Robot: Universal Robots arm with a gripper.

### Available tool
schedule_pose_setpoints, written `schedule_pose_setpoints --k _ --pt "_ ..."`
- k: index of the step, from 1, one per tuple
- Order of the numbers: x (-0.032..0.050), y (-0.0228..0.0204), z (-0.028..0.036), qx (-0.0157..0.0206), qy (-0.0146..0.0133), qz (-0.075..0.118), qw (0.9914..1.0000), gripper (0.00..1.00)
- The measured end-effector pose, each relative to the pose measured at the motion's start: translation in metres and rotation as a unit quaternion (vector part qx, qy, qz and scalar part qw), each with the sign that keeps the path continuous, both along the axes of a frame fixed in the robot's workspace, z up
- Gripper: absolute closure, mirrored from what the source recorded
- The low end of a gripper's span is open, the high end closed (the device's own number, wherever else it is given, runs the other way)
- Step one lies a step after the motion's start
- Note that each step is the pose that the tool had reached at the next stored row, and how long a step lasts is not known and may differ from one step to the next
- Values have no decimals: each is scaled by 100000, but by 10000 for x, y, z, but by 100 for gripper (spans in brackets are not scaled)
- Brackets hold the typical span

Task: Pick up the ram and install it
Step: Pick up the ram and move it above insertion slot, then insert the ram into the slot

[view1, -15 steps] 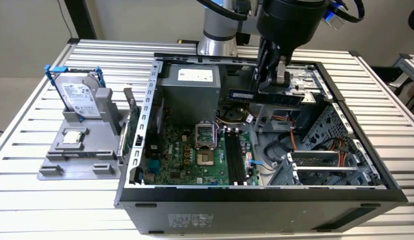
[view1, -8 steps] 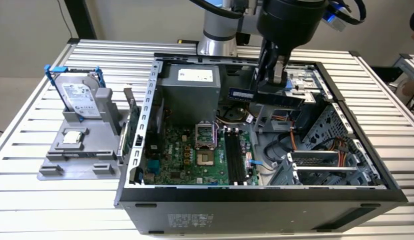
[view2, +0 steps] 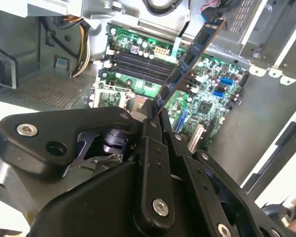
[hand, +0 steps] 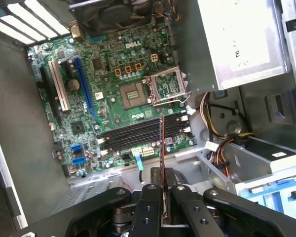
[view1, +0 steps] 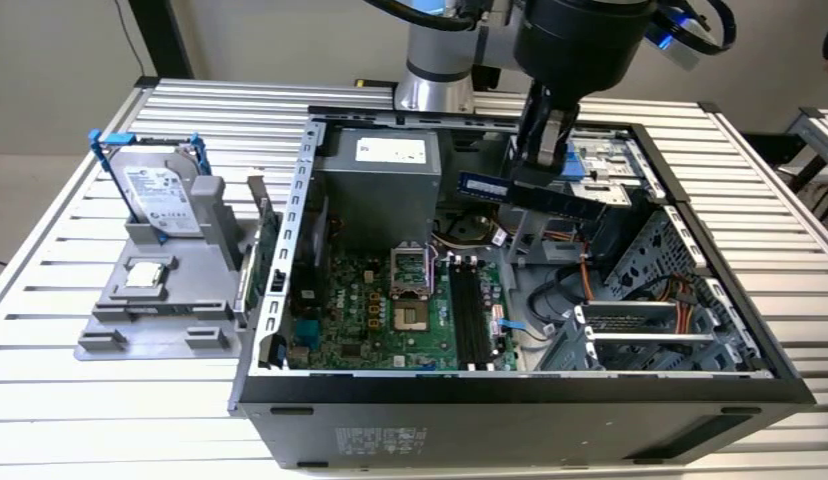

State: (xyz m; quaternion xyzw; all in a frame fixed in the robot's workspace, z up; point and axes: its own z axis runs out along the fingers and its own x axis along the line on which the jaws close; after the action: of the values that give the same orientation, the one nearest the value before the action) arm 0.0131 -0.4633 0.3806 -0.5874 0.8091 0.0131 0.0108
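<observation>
My gripper (view1: 540, 160) is shut on the ram (view1: 532, 196), a thin dark blue-green stick held level above the open computer case, over the drive bay side. In the second wrist view the ram (view2: 190, 59) juts out from between the black fingers (view2: 149, 133) towards the motherboard. Seen edge-on in the first wrist view, the ram (hand: 162, 143) hangs clear above the long black memory slots (hand: 135, 134). Those slots (view1: 470, 312) lie to the right of the CPU socket (view1: 410, 290) on the green motherboard (view1: 361, 320).
The case's metal walls (view1: 297, 200) surround the board. A grey power supply (view1: 378, 180) stands at the back, with cables (view1: 574, 290) and a drive cage (view1: 654, 330) on the exterior view's right. A grey fixture (view1: 154, 320) with a hard drive (view1: 158, 192) sits on the slatted table at the left.
</observation>
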Motion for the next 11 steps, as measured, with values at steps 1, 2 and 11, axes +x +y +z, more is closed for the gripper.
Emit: schedule_pose_setpoints --k 1,2,11 --pt "0 0 0 -2 1 -688 99998 100" --pt "0 0 1 -6 2 -1388 99990 100" --pt "0 0 0 0 1 -7481 99720 100"
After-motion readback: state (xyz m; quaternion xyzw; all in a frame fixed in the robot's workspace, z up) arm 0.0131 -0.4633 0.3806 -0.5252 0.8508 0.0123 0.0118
